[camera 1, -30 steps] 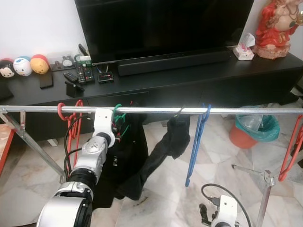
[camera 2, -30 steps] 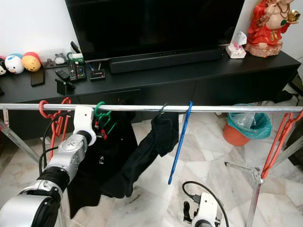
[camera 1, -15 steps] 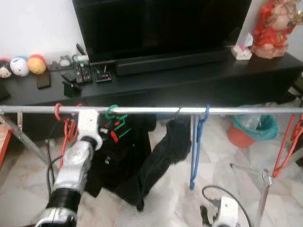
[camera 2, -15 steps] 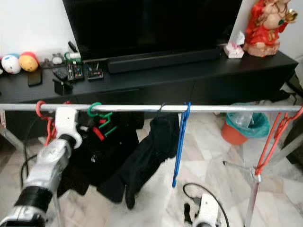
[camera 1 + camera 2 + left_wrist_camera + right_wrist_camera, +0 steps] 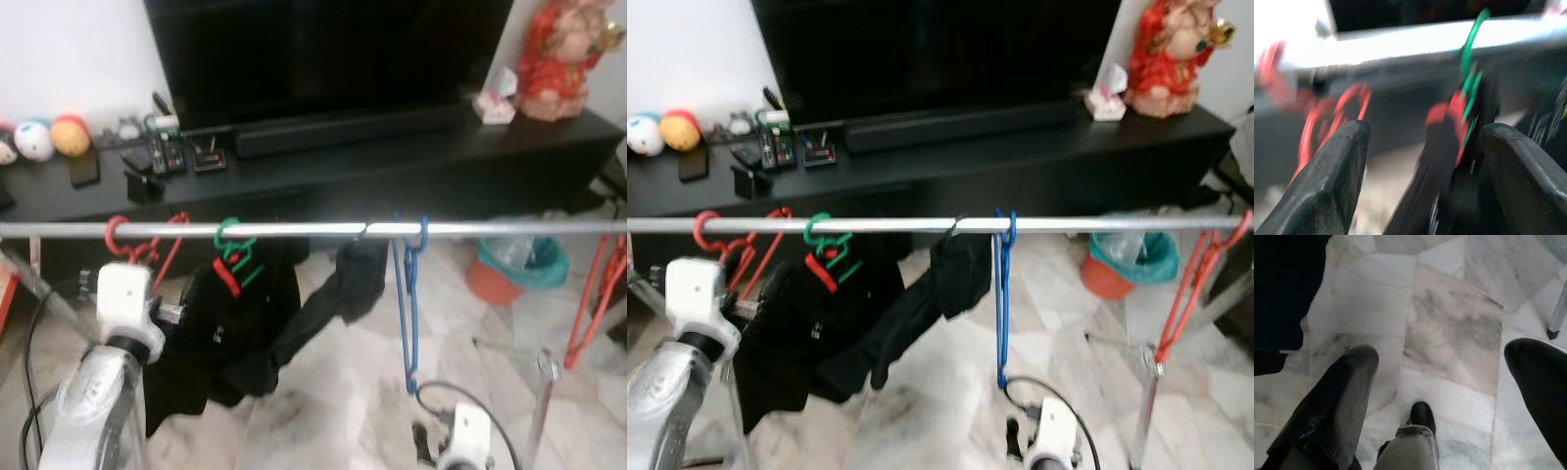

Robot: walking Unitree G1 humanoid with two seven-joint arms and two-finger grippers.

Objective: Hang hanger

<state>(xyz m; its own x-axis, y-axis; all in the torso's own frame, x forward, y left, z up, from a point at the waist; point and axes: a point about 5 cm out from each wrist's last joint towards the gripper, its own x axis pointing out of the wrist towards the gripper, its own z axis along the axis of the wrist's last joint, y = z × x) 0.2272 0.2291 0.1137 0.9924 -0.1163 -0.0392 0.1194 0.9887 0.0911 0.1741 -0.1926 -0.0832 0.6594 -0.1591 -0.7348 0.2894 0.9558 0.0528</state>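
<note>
left tool [image 5: 1420, 171] withdrawn from green hanger [image 5: 235, 257], blurred, fingers apart.

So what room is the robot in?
Most likely a living room at home. A big television stands on a long black cabinet, the floor is marble, and a metal clothes rail with hangers runs across the front.

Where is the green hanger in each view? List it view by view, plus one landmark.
Left eye view: green hanger hooked on the silver rail, left of centre.
Right eye view: green hanger, same place.
Left wrist view: green hanger under the rail.
Right wrist view: faces marble floor.
Landmark: the rail.
</note>
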